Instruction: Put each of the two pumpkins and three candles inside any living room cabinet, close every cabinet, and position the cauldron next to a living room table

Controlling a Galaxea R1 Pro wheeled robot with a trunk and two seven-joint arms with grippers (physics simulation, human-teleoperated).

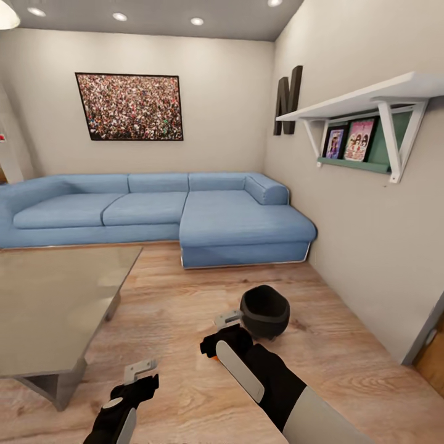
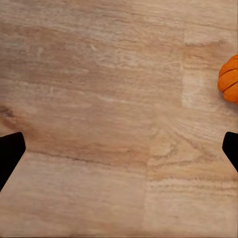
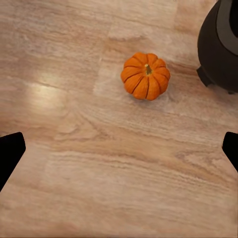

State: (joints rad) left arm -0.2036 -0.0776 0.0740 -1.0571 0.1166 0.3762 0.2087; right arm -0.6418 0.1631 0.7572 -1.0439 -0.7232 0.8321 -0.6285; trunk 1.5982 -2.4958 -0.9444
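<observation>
One ribbed orange pumpkin [image 3: 146,75] lies on the wood floor beside the glossy black cauldron [image 3: 220,44]. My right gripper [image 3: 119,153] hangs open above the floor, a short way from the pumpkin, with nothing between its fingers. In the head view the right gripper [image 1: 226,328] hovers just left of the cauldron [image 1: 265,311], and a sliver of the pumpkin [image 1: 211,356] peeks out under the wrist. My left gripper [image 1: 140,376] is open over bare floor; the pumpkin [image 2: 230,79] shows at the edge of its view. The grey-beige table [image 1: 55,302] stands to the left.
A blue corner sofa [image 1: 185,213] runs along the back wall under a framed picture [image 1: 129,106]. A white wall shelf [image 1: 370,102] with photos juts out at the right. Open plank floor lies between the table, sofa and right wall.
</observation>
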